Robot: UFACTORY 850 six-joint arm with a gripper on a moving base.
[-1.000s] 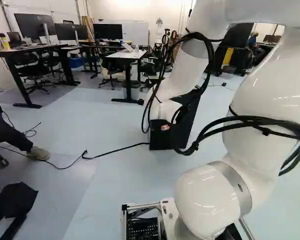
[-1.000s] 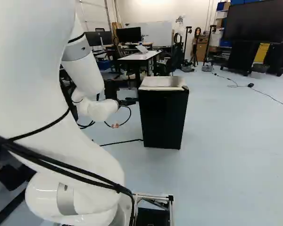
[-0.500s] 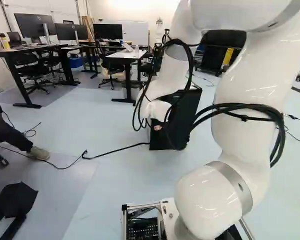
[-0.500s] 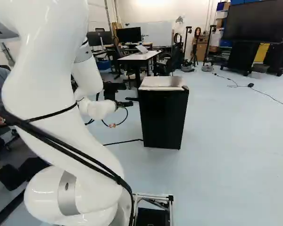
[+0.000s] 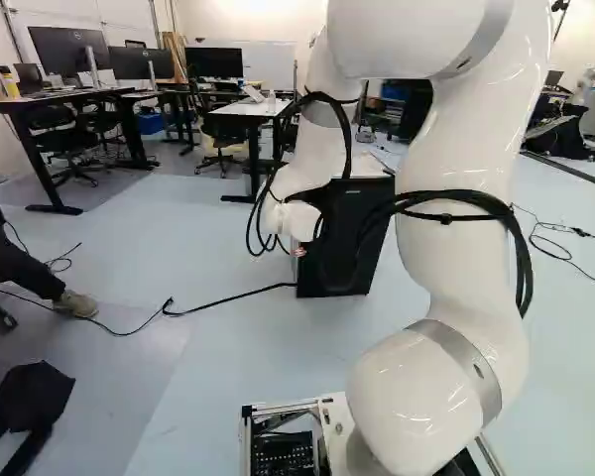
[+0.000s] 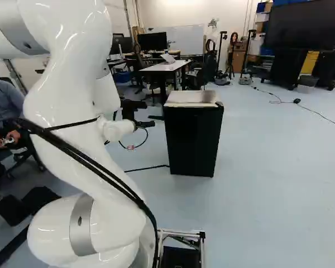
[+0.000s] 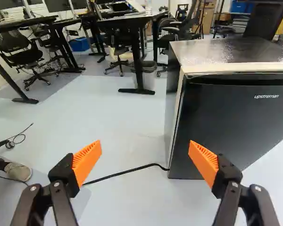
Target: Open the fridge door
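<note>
The word "upstreman" can be read in the wrist view, printed in small, pale lower-case letters high on the front of the mini-fridge door (image 7: 236, 122), just below the dark recess along its top edge. In the left base view the same lettering is reduced to a faint pale streak. On the red-and-white tag (image 6: 130, 147) at the cable loop (image 6: 147, 138), no print can be made out.

Black boxy fridge (image 5: 342, 270) right of black two-finger pincer (image 6: 154, 120). White-topped, black-legged table (image 5: 246, 109) beyond pincer, leftward. Thin black cable (image 5: 230, 297) on floor, left of pincer.
</note>
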